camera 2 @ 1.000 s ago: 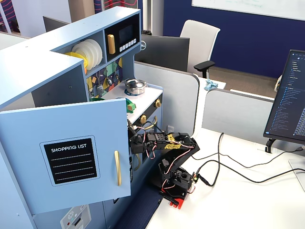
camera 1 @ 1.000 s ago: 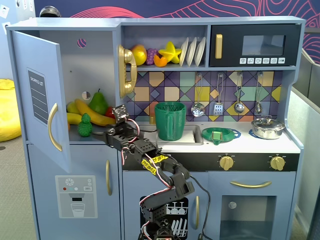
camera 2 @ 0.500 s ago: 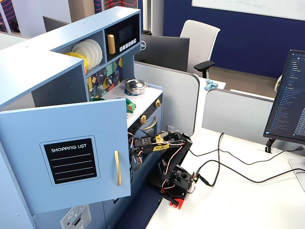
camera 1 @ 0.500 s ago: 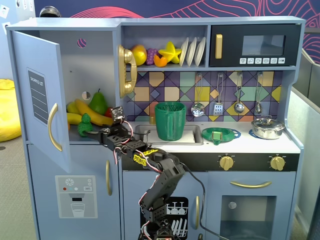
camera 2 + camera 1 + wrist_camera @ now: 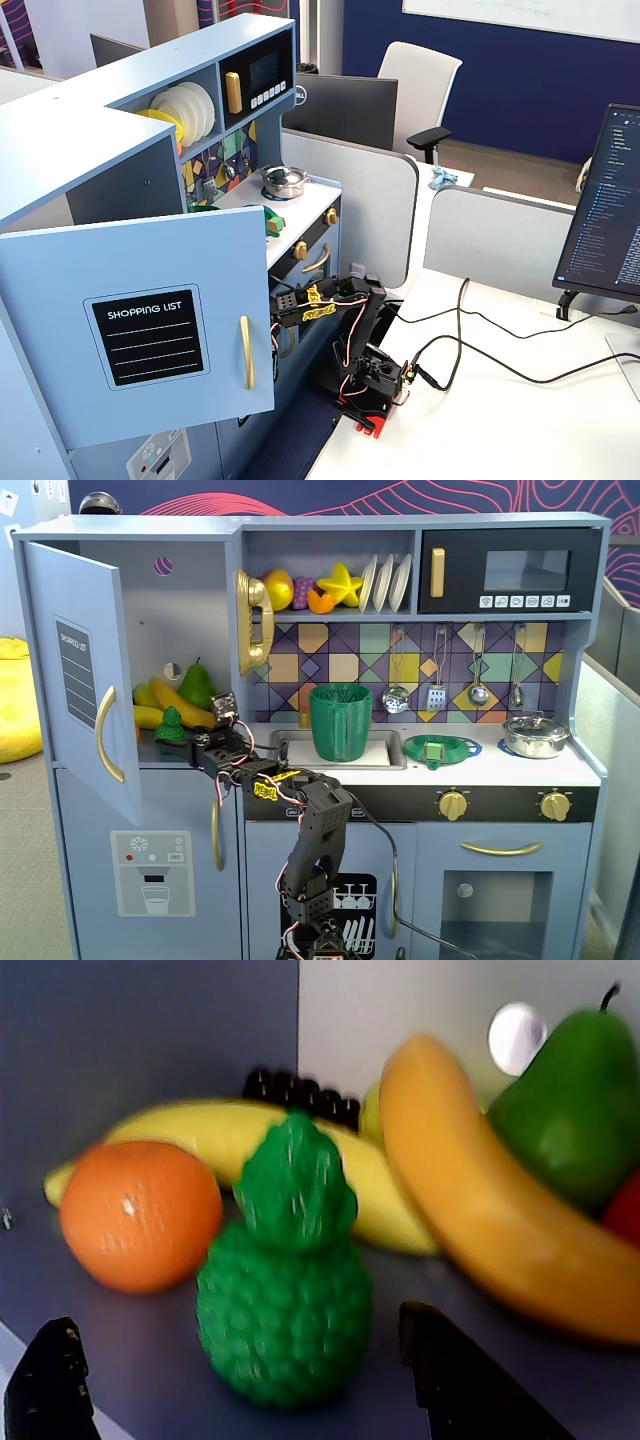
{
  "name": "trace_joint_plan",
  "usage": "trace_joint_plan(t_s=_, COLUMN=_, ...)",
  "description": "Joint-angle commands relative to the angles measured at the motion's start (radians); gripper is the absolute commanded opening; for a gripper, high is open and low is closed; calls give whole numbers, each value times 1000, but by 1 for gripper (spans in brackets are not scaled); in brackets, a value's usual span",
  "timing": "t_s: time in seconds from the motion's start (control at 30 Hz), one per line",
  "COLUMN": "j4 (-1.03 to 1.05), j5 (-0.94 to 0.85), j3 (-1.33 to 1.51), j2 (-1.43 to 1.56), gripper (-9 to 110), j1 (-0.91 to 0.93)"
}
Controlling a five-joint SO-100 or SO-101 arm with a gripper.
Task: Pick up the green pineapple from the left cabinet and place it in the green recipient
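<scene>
Black pincer (image 5: pixel 240 1380) fingers (image 5: pixel 45 1385) enter the wrist view at the lower corners, spread apart, one at 7 o'clock and one at 5 o'clock of the green pineapple (image 5: pixel 285 1300), neither touching it. Pineapple stands upright on the shelf floor of the left cabinet (image 5: pixel 200 610), crown up, between the two fingers. At its 10 o'clock sits an orange (image 5: pixel 140 1215), just beside it. Behind it, at 12 o'clock, a pale yellow banana (image 5: pixel 200 1135) lies across the shelf, with a dark bunch of grapes (image 5: pixel 300 1090) beyond. At 2 o'clock a larger, deeper yellow banana (image 5: pixel 480 1220) runs diagonally, and a green pear (image 5: pixel 575 1110) stands behind that at the far right. In a fixed view from the front, the arm (image 5: pixel 315 830) reaches up and left from its base into the open cabinet, the pincer (image 5: pixel 195 742) at the shelf edge beside the pineapple (image 5: pixel 172 723); the cabinet door (image 5: pixel 85 680) stands swung open at 9 o'clock. The green recipient (image 5: pixel 340 722) stands upright in the sink (image 5: pixel 290 750), at 3 o'clock of the pincer and well apart from it. A shallow green dish (image 5: pixel 440 749) lies on the counter further right, then a metal pot (image 5: pixel 535 736). In the side fixed view, the open door (image 5: pixel 150 330) hides the shelf contents.
</scene>
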Motion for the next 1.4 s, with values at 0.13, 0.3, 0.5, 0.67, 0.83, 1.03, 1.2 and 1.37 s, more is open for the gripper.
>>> trace_joint_plan(t_s=0.13, j4=14, j5=11, j3=-129, j2=-40, gripper=31, j1=5)
trace_joint_plan(t_s=0.3, j4=48, j5=25, j3=-192, j2=-94, gripper=30, j1=15)
trace_joint_plan(t_s=0.5, j4=54, j5=66, j3=-259, j2=-152, gripper=30, j1=9)
trace_joint_plan(t_s=0.67, j4=52, j5=107, j3=-313, j2=-198, gripper=30, j1=14)
trace_joint_plan(t_s=0.83, j4=51, j5=127, j3=-324, j2=-224, gripper=29, j1=18)
trace_joint_plan(t_s=1.03, j4=46, j5=121, j3=-344, j2=-265, gripper=30, j1=21)
trace_joint_plan(t_s=1.2, j4=61, j5=129, j3=-408, j2=-330, gripper=30, j1=31)
trace_joint_plan(t_s=1.37, j4=81, j5=138, j3=-509, j2=-422, gripper=27, j1=25)
